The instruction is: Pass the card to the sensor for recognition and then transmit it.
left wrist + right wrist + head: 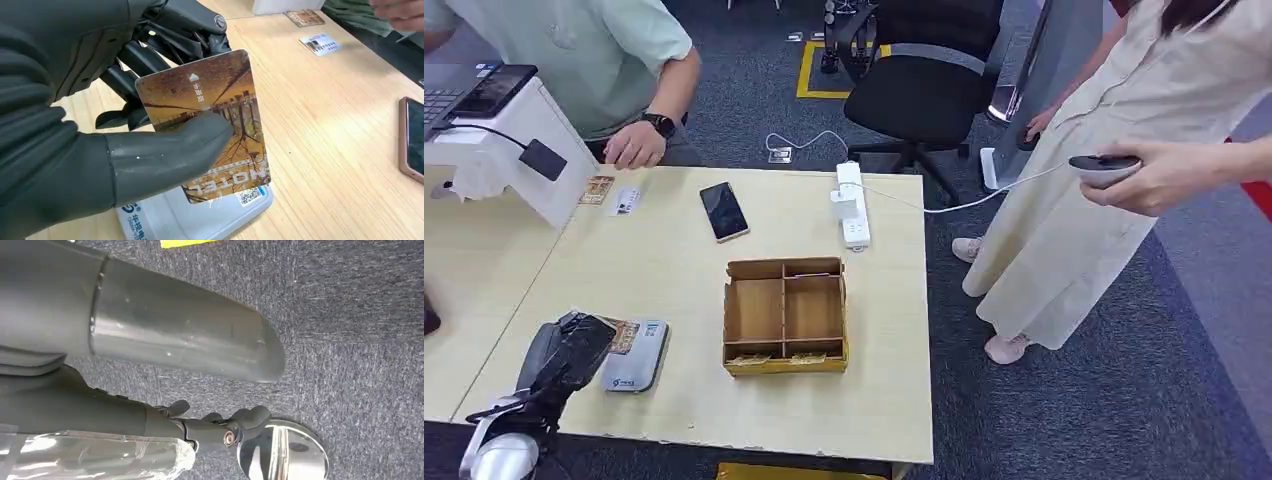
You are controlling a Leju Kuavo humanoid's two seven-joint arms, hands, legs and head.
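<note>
My left hand (572,357) hovers at the table's near left corner and pinches a brown hotel card (622,335) between thumb and fingers. The left wrist view shows the card (210,95) tilted on edge, the thumb (170,155) pressed on its face, and its lower corner just over the grey-white sensor (200,222). That sensor (636,368) lies flat on the table beside the hand. Hanging over grey carpet, my right hand (200,355) holds nothing, its thumb apart from the fingers.
A divided wooden box (785,315) stands mid-table (874,390), with a phone (724,211) and power strip (852,204) beyond. Two cards (610,195) lie by a seated person's hand (634,145). At the right a standing person holds a handheld device (1104,168).
</note>
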